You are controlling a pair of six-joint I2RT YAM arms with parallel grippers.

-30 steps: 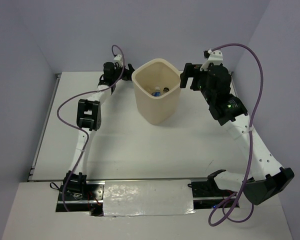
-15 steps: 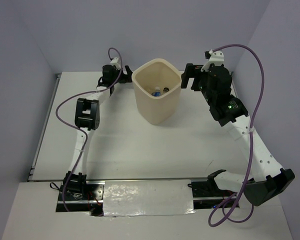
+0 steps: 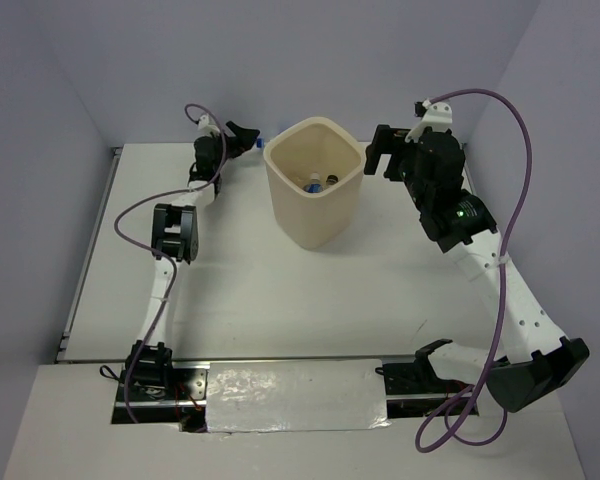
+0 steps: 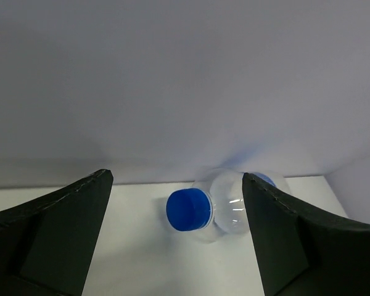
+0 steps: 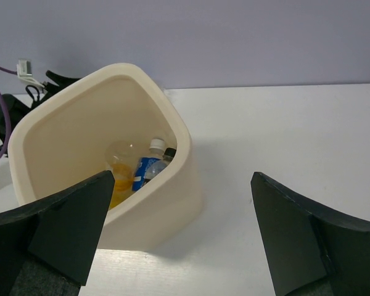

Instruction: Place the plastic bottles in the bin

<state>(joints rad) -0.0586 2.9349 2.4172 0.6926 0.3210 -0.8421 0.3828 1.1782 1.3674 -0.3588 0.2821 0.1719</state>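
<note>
top view: cream bin (image 3: 315, 205) stands upright on the white table (image 3: 280, 290), upper centre of frame. its mouth is open, and small bottle tops show low inside it.

left gripper (image 3: 243, 133) sits at upper left of the bin, just beside its rim, near the back wall (image 3: 280, 60). right gripper (image 3: 380, 155) sits at upper right of the bin, just beside the rim on that side. a purple cable (image 3: 515, 190) loops along the right arm.

left wrist view: jaws spread wide, nothing between them. one dark finger (image 4: 55, 237) fills lower left of frame, the other lower right. beyond them a clear blue-capped bottle (image 4: 222, 206) lies on its side on the table, centre right of frame, cap toward the camera, close to the foot of the wall. the right-hand fingertip hides part of its far end, where a bit of blue shows. cannot tell if the tip touches it.

right wrist view: jaws spread wide, holding nothing, with a finger (image 5: 65, 231) at lower left and another at lower right. the bin fills left of frame. at its bottom there is an orange bottle (image 5: 119, 176), beside it a blue-labelled bottle (image 5: 149, 165) with a white cap, and a dark cap (image 5: 169, 152) just right of that against the inner wall.
</note>
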